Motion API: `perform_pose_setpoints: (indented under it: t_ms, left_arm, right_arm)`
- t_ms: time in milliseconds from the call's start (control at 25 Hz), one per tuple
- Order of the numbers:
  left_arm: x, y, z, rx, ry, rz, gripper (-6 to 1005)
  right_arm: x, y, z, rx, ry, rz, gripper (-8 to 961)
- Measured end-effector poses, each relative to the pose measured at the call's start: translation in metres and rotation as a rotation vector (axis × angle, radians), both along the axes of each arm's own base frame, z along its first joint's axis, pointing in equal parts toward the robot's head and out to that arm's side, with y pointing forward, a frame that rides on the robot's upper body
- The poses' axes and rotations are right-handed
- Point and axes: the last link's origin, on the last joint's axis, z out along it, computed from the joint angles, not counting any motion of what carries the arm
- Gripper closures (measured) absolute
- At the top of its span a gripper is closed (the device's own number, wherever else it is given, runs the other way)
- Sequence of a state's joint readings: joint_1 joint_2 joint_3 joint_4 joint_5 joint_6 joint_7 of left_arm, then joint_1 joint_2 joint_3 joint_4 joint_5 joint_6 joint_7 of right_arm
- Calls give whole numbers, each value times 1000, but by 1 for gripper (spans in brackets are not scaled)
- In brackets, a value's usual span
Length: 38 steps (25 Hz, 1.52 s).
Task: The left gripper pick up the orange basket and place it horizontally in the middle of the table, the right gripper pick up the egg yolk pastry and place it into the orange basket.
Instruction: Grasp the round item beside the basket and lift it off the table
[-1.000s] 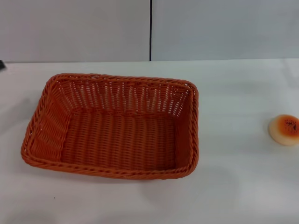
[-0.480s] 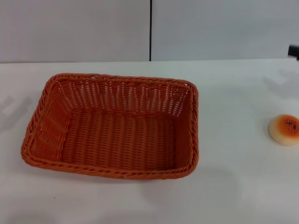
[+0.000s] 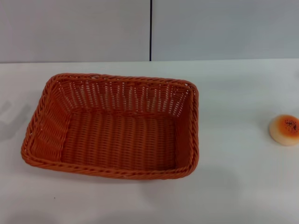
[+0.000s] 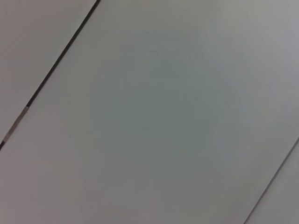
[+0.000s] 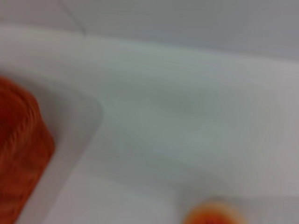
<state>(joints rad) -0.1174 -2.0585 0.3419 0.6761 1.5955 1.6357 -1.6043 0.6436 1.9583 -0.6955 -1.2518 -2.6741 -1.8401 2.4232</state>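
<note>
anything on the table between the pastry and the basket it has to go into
Nothing visible. Bare white table lies between the pastry at the robot's right and the empty orange basket. Neither hand is in view.

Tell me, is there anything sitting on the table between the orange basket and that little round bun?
No. In the head view, only bare white table lies between the orange basket and the egg yolk pastry.
</note>
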Motion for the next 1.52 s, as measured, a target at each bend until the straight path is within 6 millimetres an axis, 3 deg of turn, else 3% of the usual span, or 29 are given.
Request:
perform_pose_setpoints:
  t_ms: [280,520,880,1080,1520]
  left_arm:
    - [0,-4,-8,30,31,-29,261]
    - [6,-6,-12,32,24,-78,260]
    - [7,-7,-12,28,14,-92,261]
    - [8,-6,-12,26,11,-93,260]
    - [8,-5,-15,19,-12,-88,260]
  right_arm:
    - [6,-4,-29,-106,-47,-53,343]
    - [28,-2,-66,-145,-43,-70,344]
    - [35,1,-72,-130,-47,-62,357]
    - [36,1,-69,-121,-48,-63,570]
    - [35,1,-66,-120,-51,-49,774]
